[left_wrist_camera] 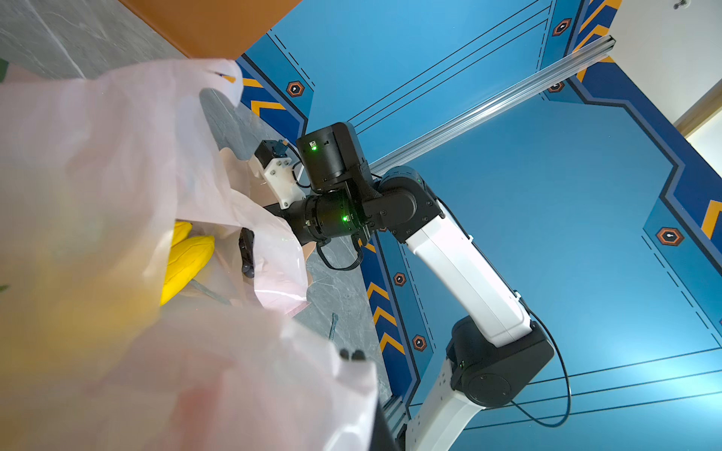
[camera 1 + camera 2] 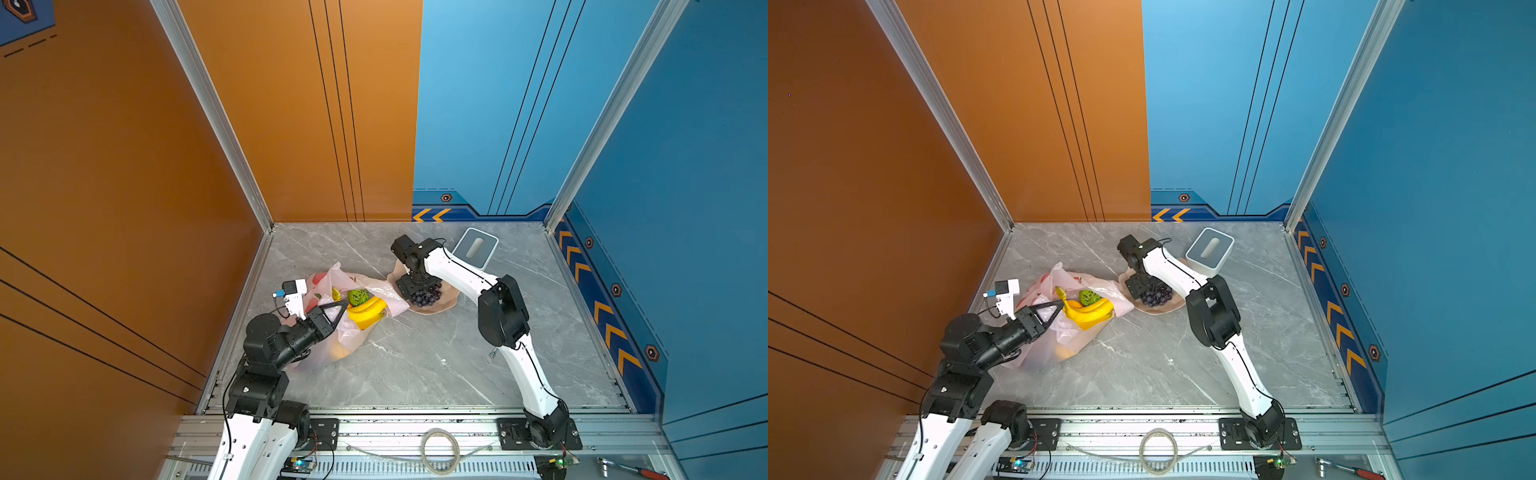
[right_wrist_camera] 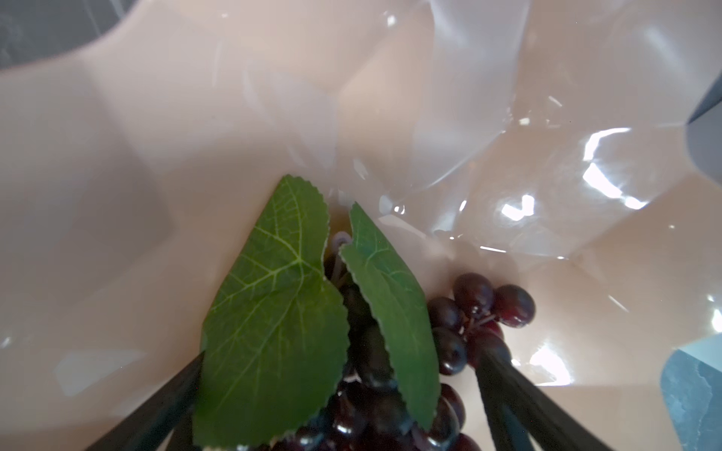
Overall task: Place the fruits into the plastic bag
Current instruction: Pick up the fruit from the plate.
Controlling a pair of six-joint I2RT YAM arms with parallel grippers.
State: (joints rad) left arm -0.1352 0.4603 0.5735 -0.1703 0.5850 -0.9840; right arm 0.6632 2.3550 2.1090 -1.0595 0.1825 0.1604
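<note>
The pale-pink plastic bag (image 2: 357,336) (image 2: 1042,357) (image 1: 117,156) lies on the marble table at the left with its mouth facing right. My left gripper (image 2: 343,305) (image 2: 1061,305) (image 1: 351,355) is shut on the bag's upper edge and holds it up. Yellow bananas (image 2: 368,311) (image 2: 1092,311) (image 1: 187,257) and a green bumpy fruit (image 2: 358,296) (image 2: 1090,297) sit in the mouth; more fruits show dimly through the film. The dark purple grape bunch (image 2: 428,296) (image 2: 1156,296) (image 3: 472,296) with green leaves lies on the beige plate (image 2: 446,305) (image 3: 117,195). My right gripper (image 2: 415,286) (image 3: 343,354) points down over it, open, one finger on each side.
A white-grey box (image 2: 475,248) (image 2: 1209,249) stands behind the plate at the back. A small screw (image 2: 493,354) lies on the table beside the right arm. Orange wall on the left, blue walls at the back and right. A cable coil (image 2: 439,451) rests on the front rail.
</note>
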